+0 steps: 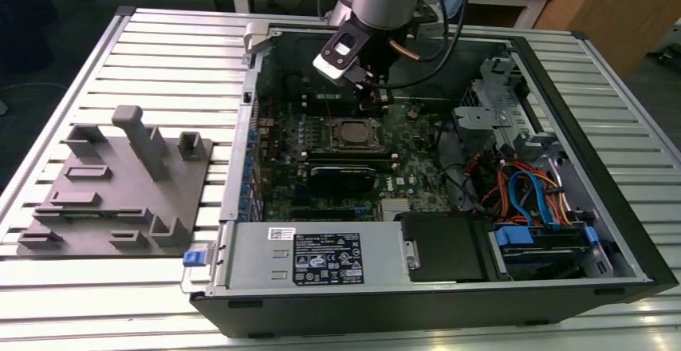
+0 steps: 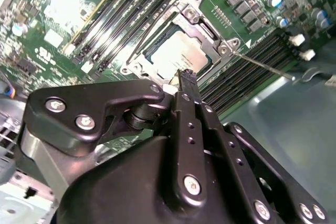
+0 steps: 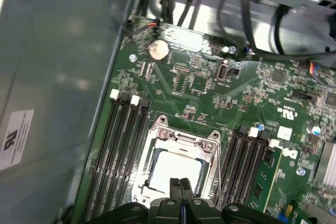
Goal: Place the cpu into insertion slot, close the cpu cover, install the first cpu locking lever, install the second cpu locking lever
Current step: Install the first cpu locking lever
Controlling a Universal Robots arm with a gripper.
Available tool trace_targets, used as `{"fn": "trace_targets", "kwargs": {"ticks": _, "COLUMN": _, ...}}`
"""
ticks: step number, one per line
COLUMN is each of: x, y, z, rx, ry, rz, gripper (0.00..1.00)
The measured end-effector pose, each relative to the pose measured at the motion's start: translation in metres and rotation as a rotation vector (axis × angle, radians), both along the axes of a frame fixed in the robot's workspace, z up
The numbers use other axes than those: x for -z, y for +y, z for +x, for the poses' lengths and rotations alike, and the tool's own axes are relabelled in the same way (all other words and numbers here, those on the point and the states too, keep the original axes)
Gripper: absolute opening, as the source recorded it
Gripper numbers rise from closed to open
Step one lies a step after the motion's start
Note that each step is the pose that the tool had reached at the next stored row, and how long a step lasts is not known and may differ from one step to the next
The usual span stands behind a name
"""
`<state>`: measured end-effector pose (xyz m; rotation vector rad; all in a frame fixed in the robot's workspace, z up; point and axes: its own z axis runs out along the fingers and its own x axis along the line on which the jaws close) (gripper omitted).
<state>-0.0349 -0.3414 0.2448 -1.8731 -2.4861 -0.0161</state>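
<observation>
A grey fixture sits on the table, well off to the exterior view's left of the end effector. The end effector hangs inside the open case, low over the green board. In both wrist views its fingers are clenched together with nothing between them. Just beyond their tips the cpu lies in the slot, and the cover lies flat around it. Black memory slots flank it on both sides. In the second wrist view a thin lever sticks out past the cover's corner, beside the end effector.
</observation>
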Motion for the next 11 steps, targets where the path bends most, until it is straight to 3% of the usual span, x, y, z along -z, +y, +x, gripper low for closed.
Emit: {"fn": "trace_targets", "kwargs": {"ticks": 11, "x": 0.0007, "y": 0.0, "z": 0.0, "rx": -0.2, "ry": 0.0, "rz": 0.0, "gripper": 0.1}}
